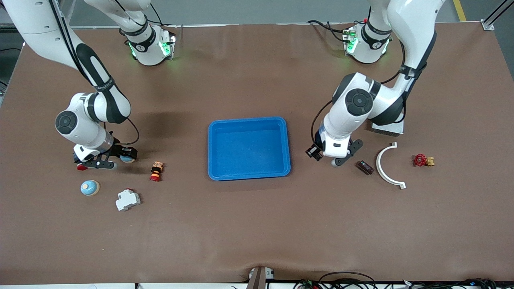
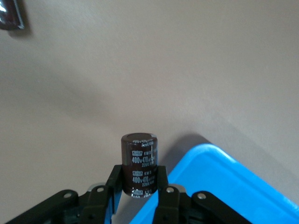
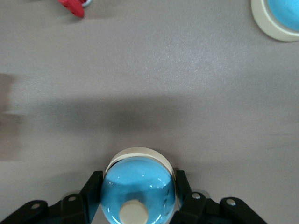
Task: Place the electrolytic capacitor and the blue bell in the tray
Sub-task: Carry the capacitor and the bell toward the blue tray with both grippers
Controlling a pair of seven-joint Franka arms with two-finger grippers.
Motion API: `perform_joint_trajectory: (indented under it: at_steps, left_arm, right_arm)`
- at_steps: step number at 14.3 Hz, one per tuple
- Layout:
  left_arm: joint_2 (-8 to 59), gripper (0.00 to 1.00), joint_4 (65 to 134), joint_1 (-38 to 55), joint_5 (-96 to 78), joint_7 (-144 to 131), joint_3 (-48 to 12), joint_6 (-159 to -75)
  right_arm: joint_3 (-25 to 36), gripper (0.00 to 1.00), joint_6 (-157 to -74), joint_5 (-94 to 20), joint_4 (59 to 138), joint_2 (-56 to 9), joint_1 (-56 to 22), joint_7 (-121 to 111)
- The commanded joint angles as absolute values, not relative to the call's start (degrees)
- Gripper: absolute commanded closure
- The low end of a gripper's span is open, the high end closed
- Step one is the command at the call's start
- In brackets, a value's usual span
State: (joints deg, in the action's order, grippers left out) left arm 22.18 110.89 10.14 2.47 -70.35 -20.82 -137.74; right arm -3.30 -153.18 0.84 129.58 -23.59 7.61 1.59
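Nearest the front camera, a white circuit breaker (image 1: 128, 199) lay on the brown matte surface (image 1: 257, 233), with a spare blue bell (image 1: 89, 187) just beside it toward the right arm's end. A small red-and-orange push-button part (image 1: 156, 171) lay a little farther from the camera. The right gripper (image 1: 105, 159) was seen low at that end of the surface, its jaws closing around a blue bell (image 3: 138, 186), a glossy dome with a cream base and a cream knob.

The tray (image 1: 248, 120), shallow bright-blue plastic with rounded corners and a raised rim, sat mid-surface with open brown surface on every side of it. The left gripper (image 1: 326, 157) was placed just beside the tray's edge toward the left arm's end, its jaws pressed on an electrolytic capacitor (image 2: 138, 164), a dark brown cylinder with white print, held on its side. Near it lay a second dark capacitor (image 1: 364, 167), a white curved bracket (image 1: 386, 167) and a red valve (image 1: 422, 160), well apart from the tray.
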Motion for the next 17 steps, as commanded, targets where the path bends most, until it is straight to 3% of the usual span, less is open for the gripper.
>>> perform_joint_trajectory:
  at_steps: [1,7,12,17]
  left_arm:
    - [22.32,1.0,109.95,12.3,3.78,-71.81,-20.57,-137.29]
    - [22.32,1.0,109.95,13.45,5.0,-69.44,-20.65,-137.46]
    - [23.91,1.0,109.95,16.44,5.54,-68.47,-20.83,-137.99]
    - [27.5,1.0,107.76,18.8,4.93,-69.87,-20.83,-139.57]
  right_arm:
    - [-3.95,1.0,-152.23,1.23,130.17,-22.5,7.82,2.98]
    - [-4.22,1.0,-137.39,1.23,127.54,-13.81,-3.49,24.12]
    - [-4.22,1.0,-134.91,0.97,123.23,-13.44,-18.26,49.79]
    - [-4.13,1.0,-134.91,0.0,119.54,-15.9,-25.39,62.03]
